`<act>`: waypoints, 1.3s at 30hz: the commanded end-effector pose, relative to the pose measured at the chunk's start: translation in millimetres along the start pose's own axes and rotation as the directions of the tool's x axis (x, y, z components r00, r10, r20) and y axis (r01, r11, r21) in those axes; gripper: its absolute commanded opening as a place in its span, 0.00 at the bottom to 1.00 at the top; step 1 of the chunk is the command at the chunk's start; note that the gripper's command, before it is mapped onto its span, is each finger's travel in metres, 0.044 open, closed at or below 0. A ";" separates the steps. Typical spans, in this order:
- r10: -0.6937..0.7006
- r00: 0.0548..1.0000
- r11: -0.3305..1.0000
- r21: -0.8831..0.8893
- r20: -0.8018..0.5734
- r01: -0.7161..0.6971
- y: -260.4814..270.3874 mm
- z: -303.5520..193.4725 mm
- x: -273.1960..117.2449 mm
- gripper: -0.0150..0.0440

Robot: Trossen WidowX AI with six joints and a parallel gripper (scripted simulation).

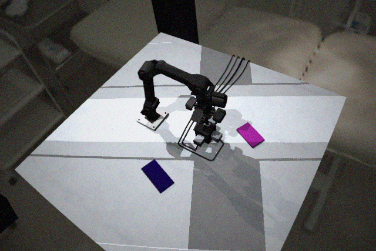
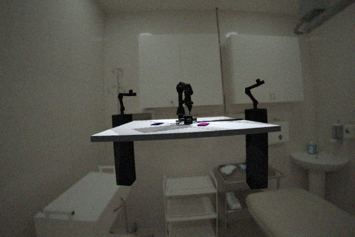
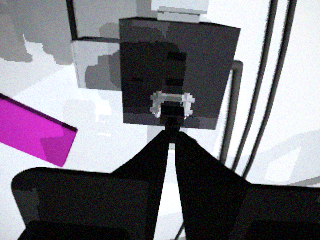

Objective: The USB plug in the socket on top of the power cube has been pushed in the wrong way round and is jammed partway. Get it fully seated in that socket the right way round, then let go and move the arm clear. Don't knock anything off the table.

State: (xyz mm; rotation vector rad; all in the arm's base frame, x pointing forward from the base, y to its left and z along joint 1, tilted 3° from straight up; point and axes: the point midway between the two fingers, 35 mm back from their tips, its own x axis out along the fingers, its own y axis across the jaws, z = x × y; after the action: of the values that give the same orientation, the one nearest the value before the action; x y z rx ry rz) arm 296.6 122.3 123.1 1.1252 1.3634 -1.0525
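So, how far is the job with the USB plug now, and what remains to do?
Done: the pincer is down over the power cube and shut on the USB plug at its top socket. In hand: working the plug; whether it is already turned round or seated cannot be told. Left: seat it fully, let go, move the arm clear. The magenta card and blue card lie on the table.
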 end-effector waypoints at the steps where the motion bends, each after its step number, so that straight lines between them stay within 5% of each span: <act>1: 0.001 1.000 1.000 -0.006 -0.004 -0.001 -0.2 -0.4 0.6 0.25; 39: 0.001 1.000 1.000 -0.006 -0.004 -0.001 -0.2 0.1 5.1 0.25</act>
State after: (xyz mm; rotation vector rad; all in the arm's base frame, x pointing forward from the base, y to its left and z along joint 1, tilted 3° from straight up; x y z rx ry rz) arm 296.6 122.5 119.1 1.1271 1.3633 -1.0502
